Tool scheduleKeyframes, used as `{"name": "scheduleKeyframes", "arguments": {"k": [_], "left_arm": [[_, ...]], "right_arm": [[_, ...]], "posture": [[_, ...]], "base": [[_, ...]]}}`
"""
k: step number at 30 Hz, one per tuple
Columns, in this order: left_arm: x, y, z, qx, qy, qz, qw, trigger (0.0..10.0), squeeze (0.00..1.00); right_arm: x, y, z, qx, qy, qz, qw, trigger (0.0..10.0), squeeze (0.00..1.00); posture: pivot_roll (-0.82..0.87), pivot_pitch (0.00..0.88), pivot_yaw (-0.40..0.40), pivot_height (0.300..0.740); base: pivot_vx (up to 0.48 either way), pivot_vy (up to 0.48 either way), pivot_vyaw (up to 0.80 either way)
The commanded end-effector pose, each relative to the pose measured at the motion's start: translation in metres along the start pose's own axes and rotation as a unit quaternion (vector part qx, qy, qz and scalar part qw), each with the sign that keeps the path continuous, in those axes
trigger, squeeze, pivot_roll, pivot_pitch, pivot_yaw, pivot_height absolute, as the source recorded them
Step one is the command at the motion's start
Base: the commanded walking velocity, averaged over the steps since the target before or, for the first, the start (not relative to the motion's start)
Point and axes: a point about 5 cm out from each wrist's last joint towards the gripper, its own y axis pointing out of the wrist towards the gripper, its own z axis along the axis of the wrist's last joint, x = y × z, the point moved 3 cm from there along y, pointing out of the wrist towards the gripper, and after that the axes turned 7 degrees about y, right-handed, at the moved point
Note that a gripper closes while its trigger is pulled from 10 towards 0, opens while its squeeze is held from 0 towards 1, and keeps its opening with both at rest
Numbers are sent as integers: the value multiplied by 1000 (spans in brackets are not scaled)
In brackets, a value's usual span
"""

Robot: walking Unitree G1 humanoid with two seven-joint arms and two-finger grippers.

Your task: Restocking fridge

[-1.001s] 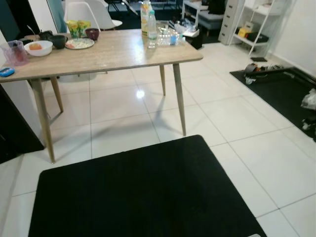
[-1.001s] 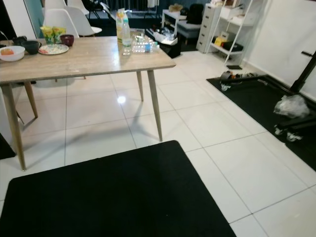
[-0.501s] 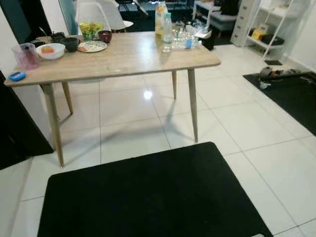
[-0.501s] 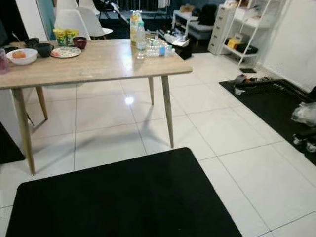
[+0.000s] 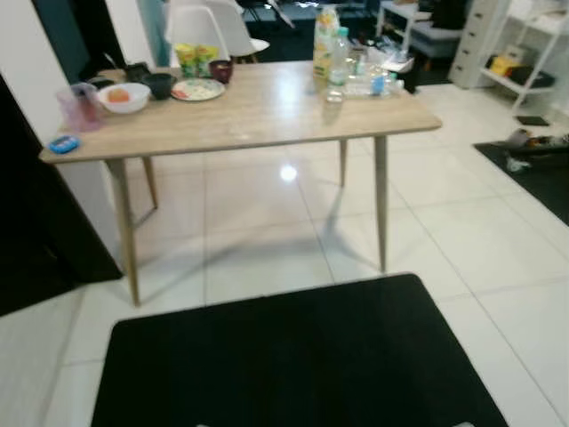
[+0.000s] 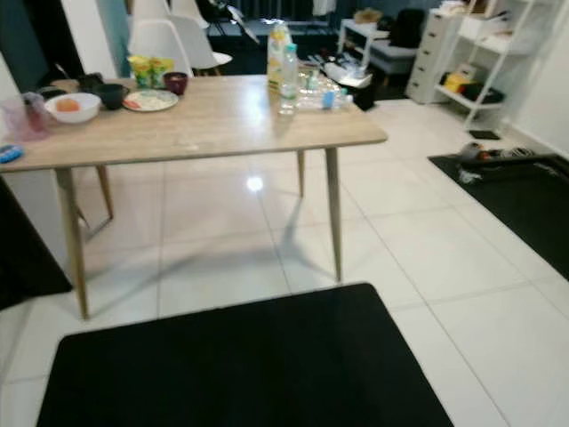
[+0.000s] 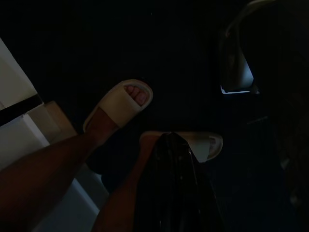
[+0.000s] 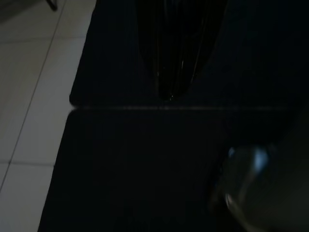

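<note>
Ahead of you stands a wooden table on white floor tiles, with a black mat on the floor between you and it. The things to restock sit at the table's far right corner: a juice carton, a clear water bottle just in front of it, and a cluster of small bottles beside them toward the right edge.

Along the far left part of the table you have a white bowl with something orange in it, a dark bowl, a patterned plate, a dark red cup and a yellow pack at the far edge. A pink cup and a small blue object sit at the left end. White chairs stand behind the table, white shelving at the far right of the room.

Your left gripper hangs low over the dark mat, beside a person's feet in pale slippers; your right gripper hangs over the mat near its edge with the tiles. Both wrist views are too dark: you cannot tell whether either gripper's fingers are spread or pressed together.
</note>
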Motion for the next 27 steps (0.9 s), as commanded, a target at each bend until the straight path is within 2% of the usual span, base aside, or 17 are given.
{"name": "scheduleKeyframes", "arguments": {"k": [1,14,27], "left_arm": [[1,1,36,66,-5,1,998,10000,0],[-3,1,35,67,-7,4,998,10000,0],[0,1,40,71,-8,0,997,10000,0]], "right_arm": [[2,-1,-7,-8,8,-4,1000,10000,0],[0,0,-6,-7,10,-2,1000,10000,0],[-1,0,-7,-8,10,-2,1000,10000,0]], "posture": [[-1,0,-35,740],[2,0,-31,740],[0,0,-33,740]], "base": [[0,0,0],[61,0,0],[61,0,0]]}}
